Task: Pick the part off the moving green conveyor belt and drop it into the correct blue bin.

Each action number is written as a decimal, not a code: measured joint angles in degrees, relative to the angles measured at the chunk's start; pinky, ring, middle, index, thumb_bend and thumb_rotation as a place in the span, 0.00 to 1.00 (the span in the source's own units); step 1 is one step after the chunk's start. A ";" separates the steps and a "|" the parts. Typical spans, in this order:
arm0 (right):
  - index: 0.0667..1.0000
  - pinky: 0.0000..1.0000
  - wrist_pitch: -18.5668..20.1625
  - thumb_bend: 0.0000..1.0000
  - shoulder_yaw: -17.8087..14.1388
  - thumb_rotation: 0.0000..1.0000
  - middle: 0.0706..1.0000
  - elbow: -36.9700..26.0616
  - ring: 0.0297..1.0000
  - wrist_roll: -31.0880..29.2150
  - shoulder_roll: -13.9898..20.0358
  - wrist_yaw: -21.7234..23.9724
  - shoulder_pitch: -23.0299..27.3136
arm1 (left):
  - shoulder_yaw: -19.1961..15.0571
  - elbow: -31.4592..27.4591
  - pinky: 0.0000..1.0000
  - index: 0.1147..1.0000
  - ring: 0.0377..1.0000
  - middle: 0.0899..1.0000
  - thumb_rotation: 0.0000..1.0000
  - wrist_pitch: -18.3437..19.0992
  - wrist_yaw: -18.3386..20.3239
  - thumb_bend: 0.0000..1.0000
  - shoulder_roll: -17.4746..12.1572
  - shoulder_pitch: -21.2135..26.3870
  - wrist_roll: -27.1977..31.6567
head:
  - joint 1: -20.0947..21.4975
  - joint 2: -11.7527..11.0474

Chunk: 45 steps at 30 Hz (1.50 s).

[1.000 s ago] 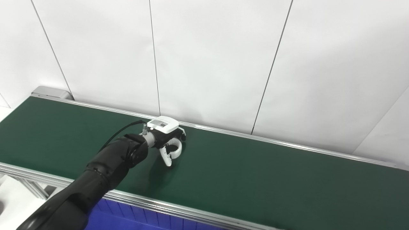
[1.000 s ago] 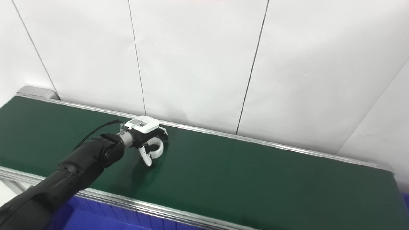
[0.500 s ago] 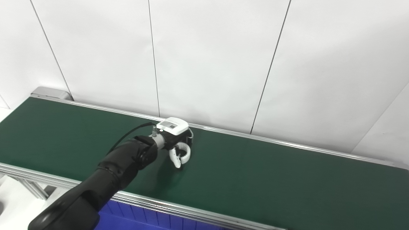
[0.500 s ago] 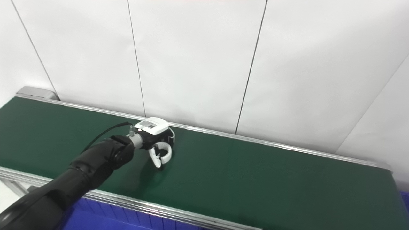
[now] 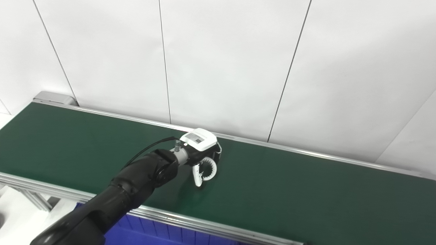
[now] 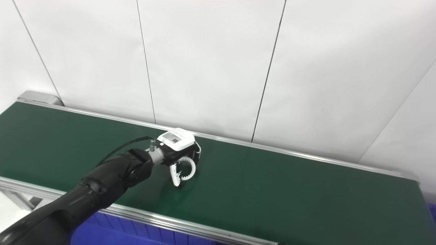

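Observation:
A white toothed ring part (image 5: 208,169) lies low on the green conveyor belt (image 5: 306,190), near the belt's middle and toward its far side. My left hand (image 5: 201,151), with a white back plate and dark fingers, reaches over the belt from the lower left. Its fingers curl down around the ring, and the thumb (image 5: 197,177) presses in from the near side. In the right eye view the same ring (image 6: 187,169) sits under the hand (image 6: 178,146). Whether the ring is lifted off the belt cannot be told. My right hand is out of sight.
A blue bin (image 5: 160,233) sits below the belt's near aluminium rail (image 5: 211,228). A sliver of another blue bin (image 6: 432,212) shows at the belt's right end. White wall panels stand close behind the far rail (image 5: 306,154). The belt's end housing (image 5: 54,97) is at far left.
My left hand has travelled to the right along the belt with the ring under it. The ring's teeth now show between fingers and thumb.

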<state>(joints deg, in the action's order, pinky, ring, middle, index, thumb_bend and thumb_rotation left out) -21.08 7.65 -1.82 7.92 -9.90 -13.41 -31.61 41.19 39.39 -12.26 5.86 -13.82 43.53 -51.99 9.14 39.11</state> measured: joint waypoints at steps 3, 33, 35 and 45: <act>1.00 0.82 0.28 0.75 0.13 1.00 0.98 -0.51 0.88 0.14 -0.01 0.00 -0.22 | -0.03 -4.62 0.12 0.42 0.14 0.42 0.00 0.10 2.55 0.53 -0.91 -1.35 -0.28 | 0.00 0.44; 1.00 0.76 10.42 0.79 -0.44 1.00 0.95 -12.62 0.85 -2.19 0.93 2.79 -1.72 | -14.23 -64.00 0.15 0.42 0.17 0.42 0.00 12.44 32.68 0.53 -10.09 -39.80 3.25 | -5.01 12.57; 0.99 0.77 11.12 0.79 -0.54 1.00 0.95 -13.06 0.86 -2.31 1.09 3.16 -1.33 | -14.39 -64.03 0.18 0.42 0.19 0.42 0.00 12.47 32.77 0.53 -10.12 -41.05 2.44 | -5.18 12.66; 1.00 0.77 12.08 0.77 -0.59 1.00 0.95 -13.92 0.84 -2.49 1.10 3.38 -1.56 | -14.01 -58.42 0.20 0.42 0.20 0.42 0.00 10.22 29.69 0.53 -10.14 -42.66 -3.19 | -4.92 13.45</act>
<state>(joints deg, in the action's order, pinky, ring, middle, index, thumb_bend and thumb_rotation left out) -9.00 7.06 -15.74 5.43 -8.80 -10.03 -33.17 27.18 -19.03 -2.04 35.54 -23.96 0.87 -55.18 4.22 52.56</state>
